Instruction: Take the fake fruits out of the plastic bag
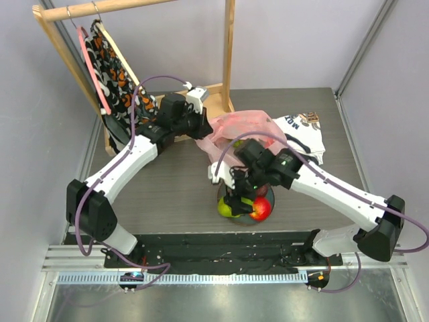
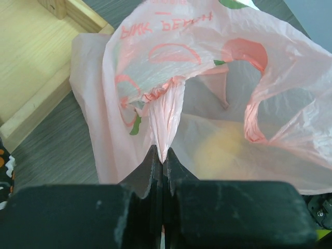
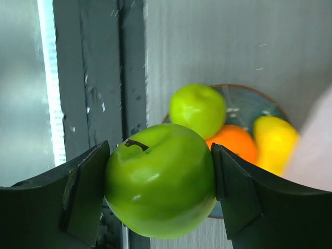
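Note:
My left gripper (image 2: 163, 155) is shut on a pinched fold of the pink plastic bag (image 2: 207, 78) and holds it up at the back of the table (image 1: 234, 127). A yellowish fruit (image 2: 223, 150) shows dimly through the bag's wall. At the near edge, my right gripper (image 3: 161, 176) is shut on a green apple (image 3: 161, 179), well above the plate (image 3: 244, 96). On the plate lie another green apple (image 3: 198, 110), an orange (image 3: 236, 142) and a yellow mango (image 3: 275, 142). From above, a red apple (image 1: 261, 209) also shows there.
A wooden rack (image 1: 228, 40) stands at the back left with a patterned cloth (image 1: 117, 74) hanging on it; its base (image 2: 31, 67) lies close beside the bag. A white-and-navy cloth (image 1: 301, 134) lies under the bag's right side. The plate sits near the table's front edge.

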{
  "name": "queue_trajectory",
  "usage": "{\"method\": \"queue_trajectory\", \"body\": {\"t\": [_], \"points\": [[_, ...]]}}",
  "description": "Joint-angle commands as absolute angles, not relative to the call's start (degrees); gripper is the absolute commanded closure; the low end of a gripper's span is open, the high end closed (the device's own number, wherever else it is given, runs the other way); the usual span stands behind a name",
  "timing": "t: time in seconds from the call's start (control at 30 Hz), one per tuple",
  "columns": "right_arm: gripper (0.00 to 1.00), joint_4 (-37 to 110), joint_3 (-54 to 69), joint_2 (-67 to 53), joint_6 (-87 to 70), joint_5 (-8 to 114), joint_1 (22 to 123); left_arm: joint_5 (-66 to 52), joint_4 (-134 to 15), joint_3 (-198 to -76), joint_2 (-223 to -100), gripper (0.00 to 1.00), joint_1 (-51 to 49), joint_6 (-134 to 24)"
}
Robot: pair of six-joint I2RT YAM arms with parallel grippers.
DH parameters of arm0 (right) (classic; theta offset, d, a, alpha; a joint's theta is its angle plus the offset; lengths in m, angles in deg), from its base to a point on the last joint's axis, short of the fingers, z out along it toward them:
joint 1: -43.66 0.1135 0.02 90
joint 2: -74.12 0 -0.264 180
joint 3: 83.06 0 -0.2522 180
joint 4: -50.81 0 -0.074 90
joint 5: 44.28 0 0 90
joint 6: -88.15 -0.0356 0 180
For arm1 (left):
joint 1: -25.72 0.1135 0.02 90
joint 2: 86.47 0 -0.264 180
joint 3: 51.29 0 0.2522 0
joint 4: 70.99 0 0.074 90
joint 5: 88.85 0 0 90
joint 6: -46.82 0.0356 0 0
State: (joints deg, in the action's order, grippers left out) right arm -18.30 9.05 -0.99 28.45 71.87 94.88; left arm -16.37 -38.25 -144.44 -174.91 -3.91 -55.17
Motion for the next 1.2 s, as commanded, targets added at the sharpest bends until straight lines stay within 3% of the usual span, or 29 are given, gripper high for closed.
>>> {"method": "queue_trajectory", "body": {"t": [0.0,0.3,0.87,1.0,1.03,1.17], "points": [[0.62,-16.39,14.08,-0.94,34.09,68.75,100.60,-15.90,-41.76,-145.30,-170.67,1.00,-3.28,-55.75],[0.62,-7.88,24.54,-0.15,37.70,61.81,108.26,-17.31,-41.14,-140.73,-165.58,1.00,-2.41,-56.54],[0.58,-0.66,34.48,-0.24,44.47,52.22,108.96,-19.42,-41.94,-138.79,-164.78,1.00,-2.32,-57.42],[0.51,-0.13,34.31,-0.59,44.29,51.78,108.96,-19.94,-42.29,-138.35,-164.87,1.00,-2.32,-57.86],[0.45,0.14,34.31,-0.67,44.29,51.17,108.88,-20.12,-42.29,-138.26,-164.78,1.00,-2.23,-58.21],[0.34,0.31,34.57,0.03,44.12,49.67,108.88,-20.73,-42.73,-138.17,-164.95,1.00,-2.32,-58.83]]}}
